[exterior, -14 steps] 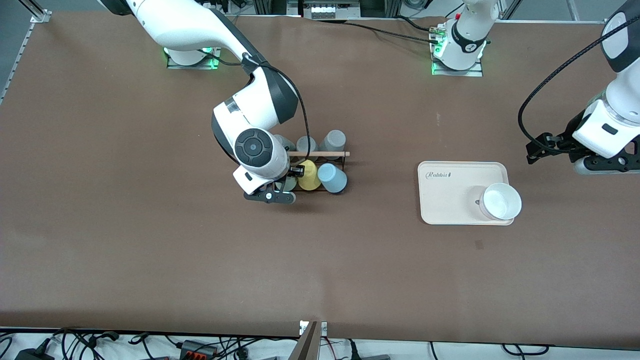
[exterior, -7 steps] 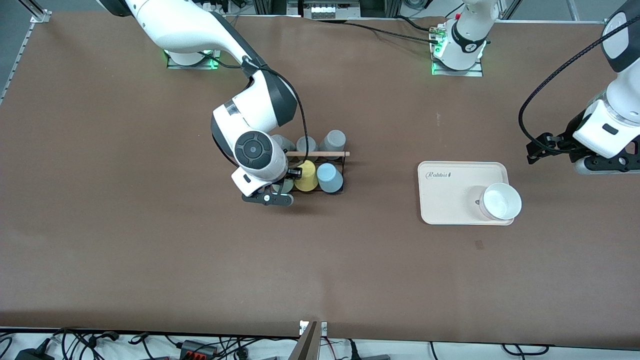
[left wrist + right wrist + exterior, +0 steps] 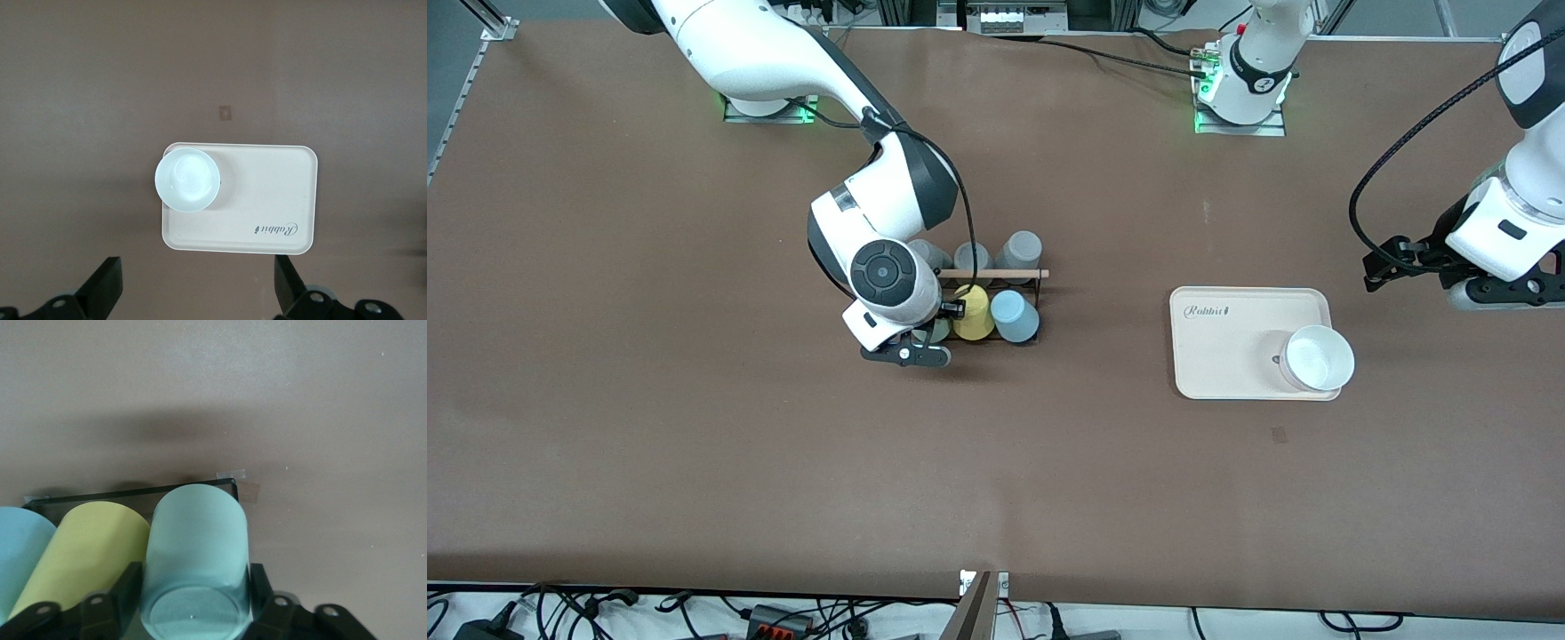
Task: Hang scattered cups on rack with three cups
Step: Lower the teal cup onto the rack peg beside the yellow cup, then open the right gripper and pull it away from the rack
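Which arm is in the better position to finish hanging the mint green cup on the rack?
The right arm. The right gripper is at the rack, with its fingers around the mint green cup beside the yellow cup. The left gripper waits, open, above the beige tray.

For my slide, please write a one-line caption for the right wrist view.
Right tool grips the mint cup at the rack, beside the yellow cup and blue cup.
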`<state>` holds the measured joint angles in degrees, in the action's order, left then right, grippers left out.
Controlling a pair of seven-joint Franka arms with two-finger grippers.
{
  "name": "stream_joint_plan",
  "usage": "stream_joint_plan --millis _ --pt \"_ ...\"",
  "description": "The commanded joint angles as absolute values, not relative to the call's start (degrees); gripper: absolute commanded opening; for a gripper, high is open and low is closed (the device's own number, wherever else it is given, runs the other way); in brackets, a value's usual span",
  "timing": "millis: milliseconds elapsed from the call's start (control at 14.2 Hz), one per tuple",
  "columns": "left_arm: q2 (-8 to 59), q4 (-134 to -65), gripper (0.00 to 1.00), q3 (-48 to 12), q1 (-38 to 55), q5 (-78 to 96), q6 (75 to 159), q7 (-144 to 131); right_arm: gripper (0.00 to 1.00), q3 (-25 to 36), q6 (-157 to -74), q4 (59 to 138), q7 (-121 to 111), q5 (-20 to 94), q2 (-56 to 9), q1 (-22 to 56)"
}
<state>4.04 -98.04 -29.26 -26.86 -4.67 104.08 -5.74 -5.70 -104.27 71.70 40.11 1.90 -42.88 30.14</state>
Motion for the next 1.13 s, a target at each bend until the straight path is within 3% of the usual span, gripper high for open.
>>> stream_joint_plan --millis 0,353,847,1058 --pt "4.0 -97.4 1.00 -29.4 -27.3 -3.6 103.5 -4.5 1.00 -5.8 -104.5 70.8 42.0 1.8 -42.4 30.0" --pt "4.0 -97.4 1.00 -29.4 -27.3 -3.2 103.3 -4.5 1.00 -5.4 -103.3 67.9 42.5 1.5 -39.1 27.1" --pt "3.9 -97.4 1.00 -29.4 -27.3 -3.0 103.5 -4.5 1.00 -5.4 -102.6 67.9 29.3 -0.1 -32.4 9.4" --pt "3.8 -97.4 1.00 -29.3 -27.3 -2.9 103.6 -4.6 1.00 -5.4 -96.1 67.9 20.0 -2.0 -28.1 3.7"
